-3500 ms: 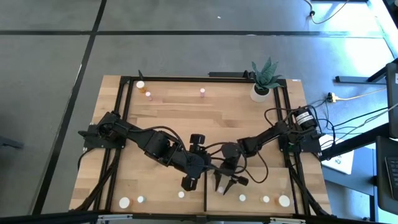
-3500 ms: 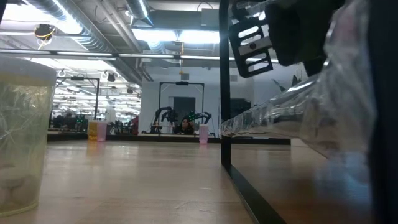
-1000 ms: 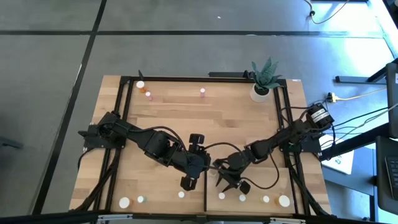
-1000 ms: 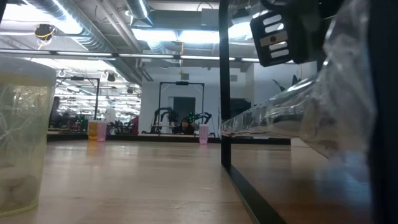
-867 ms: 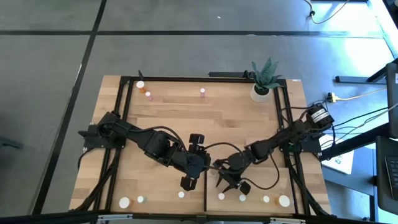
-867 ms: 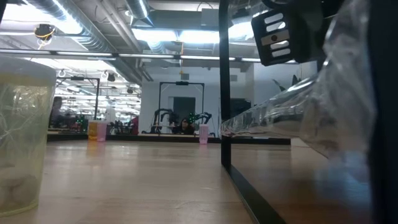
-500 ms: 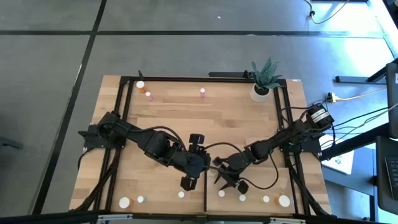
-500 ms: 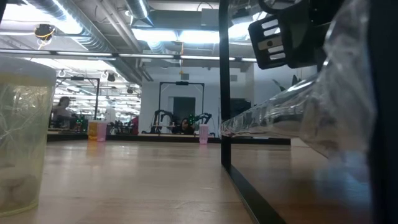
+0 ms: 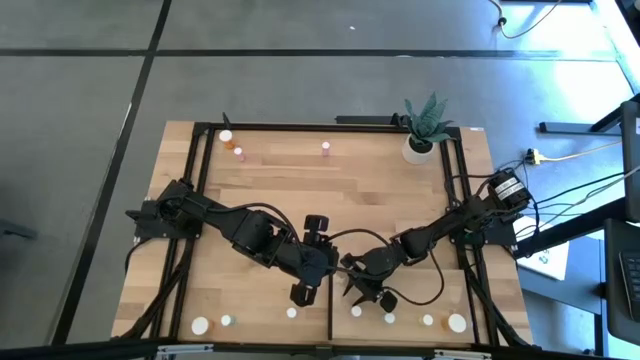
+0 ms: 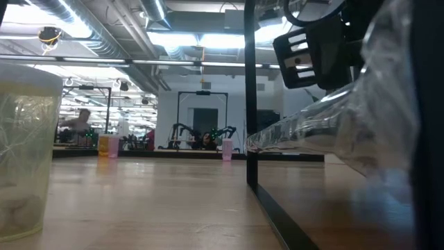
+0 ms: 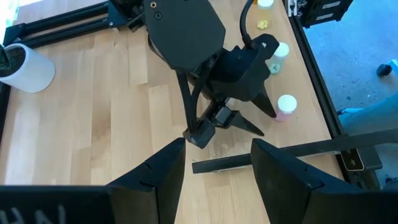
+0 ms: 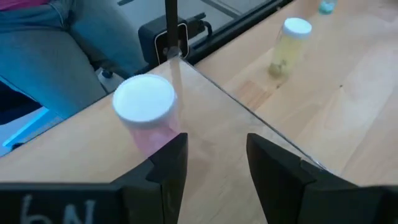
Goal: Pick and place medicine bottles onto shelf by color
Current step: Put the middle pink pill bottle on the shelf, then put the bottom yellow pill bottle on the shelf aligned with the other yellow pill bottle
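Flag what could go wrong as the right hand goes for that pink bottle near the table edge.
1. The pink bottle stands off-centre from the open right hand; closing now might knock it off the table.
2. The clear panel rises beside it, so a finger may strike it.
3. The left hand hangs close and could collide.

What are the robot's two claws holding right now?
Nothing. The left end effector and right end effector are both open and empty; a pink bottle stands beyond the right one.
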Robot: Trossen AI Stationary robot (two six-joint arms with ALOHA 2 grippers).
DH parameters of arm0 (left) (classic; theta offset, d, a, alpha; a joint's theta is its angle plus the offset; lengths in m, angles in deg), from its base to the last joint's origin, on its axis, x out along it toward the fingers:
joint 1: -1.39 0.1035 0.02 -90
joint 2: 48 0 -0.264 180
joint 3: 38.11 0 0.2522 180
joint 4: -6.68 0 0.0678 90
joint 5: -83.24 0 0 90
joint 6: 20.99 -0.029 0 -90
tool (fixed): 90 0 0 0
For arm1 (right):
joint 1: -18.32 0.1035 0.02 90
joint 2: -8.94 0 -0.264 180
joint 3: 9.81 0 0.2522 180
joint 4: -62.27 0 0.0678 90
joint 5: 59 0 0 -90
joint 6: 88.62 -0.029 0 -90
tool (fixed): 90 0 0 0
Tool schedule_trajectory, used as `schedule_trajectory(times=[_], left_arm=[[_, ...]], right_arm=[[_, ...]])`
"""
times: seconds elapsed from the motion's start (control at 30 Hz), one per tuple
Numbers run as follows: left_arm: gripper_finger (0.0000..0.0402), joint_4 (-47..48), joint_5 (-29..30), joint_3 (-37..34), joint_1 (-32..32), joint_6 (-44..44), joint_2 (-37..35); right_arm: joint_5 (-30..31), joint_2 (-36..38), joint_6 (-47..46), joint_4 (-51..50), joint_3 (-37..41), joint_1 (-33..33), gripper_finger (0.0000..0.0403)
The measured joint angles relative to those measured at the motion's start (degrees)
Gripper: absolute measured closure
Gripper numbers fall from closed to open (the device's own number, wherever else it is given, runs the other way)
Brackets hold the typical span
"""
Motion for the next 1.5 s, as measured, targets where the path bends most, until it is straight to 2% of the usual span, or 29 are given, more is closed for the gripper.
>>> schedule_trajectory(times=[0.9,1.17,1.23,1.4,1.5], left_arm=[[0.0225,0.0,0.0,0.0,0.0,0.0,0.0],[0.0225,0.1,0.0,0.0,0.0,0.0,0.0],[0.0225,0.9,0.4,0.0,0.0,0.0,0.0],[0.0225,5.3,3.9,0.0,-0.5,2.7,0.0],[0.0225,8.3,4.8,0.0,-1.3,5.5,0.0]], right_arm=[[-3.5,0.1,-1.2,0.8,0.0,0.4,0.0236],[-3.2,7.3,0.4,-3.4,0.0,-1.0,0.0236],[-1.2,10.2,0.4,-6.2,0.0,-1.5,0.0236],[10.6,19.2,0.3,-16.5,0.0,-1.5,0.0236],[14.5,24.3,-1.6,-21.9,0.0,-1.5,0.0236]])
